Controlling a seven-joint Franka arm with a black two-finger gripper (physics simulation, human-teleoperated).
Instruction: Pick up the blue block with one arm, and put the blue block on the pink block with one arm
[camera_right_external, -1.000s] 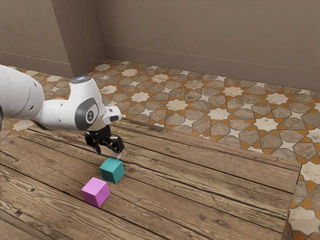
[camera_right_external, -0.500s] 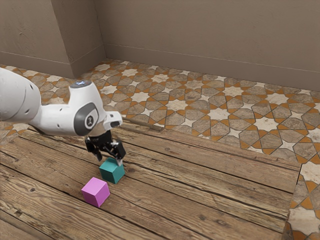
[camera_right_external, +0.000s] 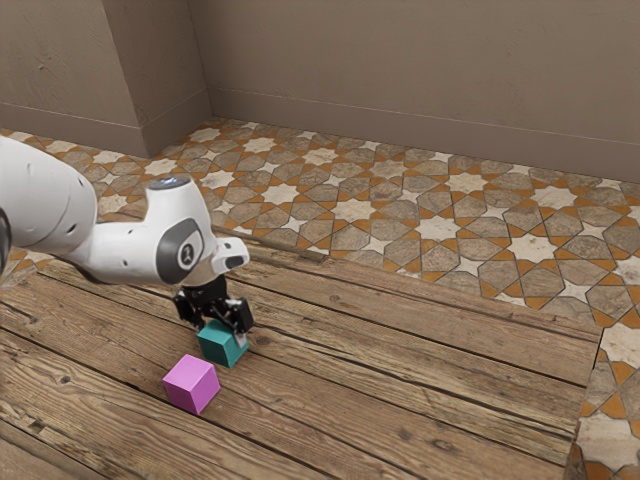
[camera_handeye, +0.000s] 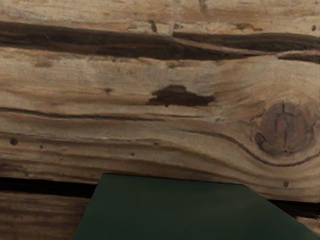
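The blue block (camera_right_external: 224, 346), teal in colour, sits on the wooden table top. The pink block (camera_right_external: 191, 384) lies just in front of it toward the exterior view's left, almost touching it. My gripper (camera_right_external: 221, 329) has come down over the blue block and stands open, one finger on each side of the block's upper part. In the wrist view the blue block (camera_handeye: 190, 210) appears as a dark shape directly under my hand, with bare planks beyond it.
The wooden table (camera_right_external: 400, 380) stretches toward the exterior view's right with free room. Its far edge (camera_right_external: 420, 285) borders a patterned tile floor. A knot in the plank (camera_handeye: 285, 127) lies beyond the block.
My hand has dropped from above the blue block until its fingers straddle the block. Neither block has moved.
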